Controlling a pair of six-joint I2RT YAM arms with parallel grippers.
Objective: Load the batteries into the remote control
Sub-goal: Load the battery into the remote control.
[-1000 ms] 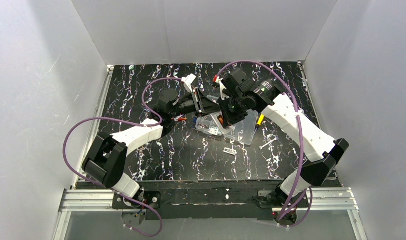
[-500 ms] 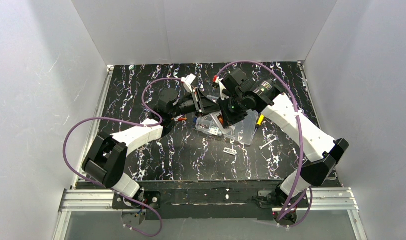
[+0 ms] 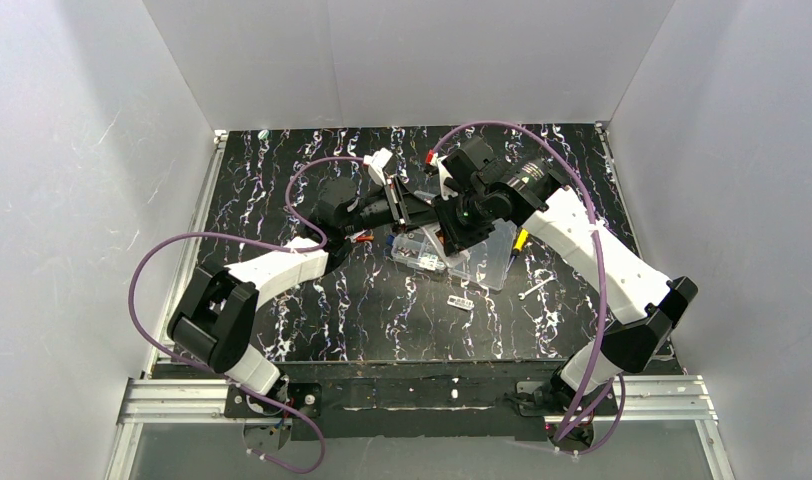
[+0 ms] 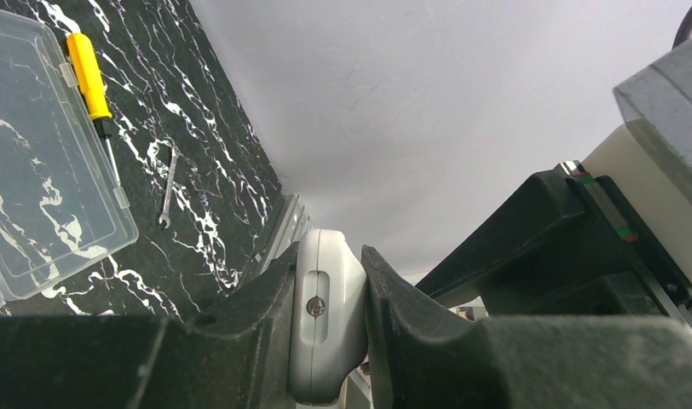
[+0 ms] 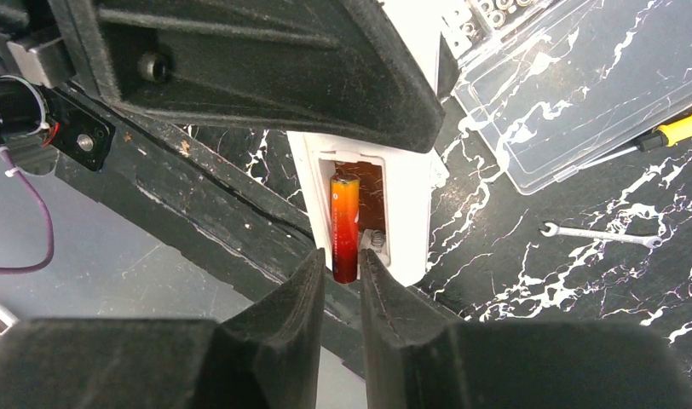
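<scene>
Evidently the right tool, fingers narrowly flanking the lower end of the battery, gripping or not I could not tell, needed to seat it flat in the remote control, which the left tool clamped above the surface
</scene>
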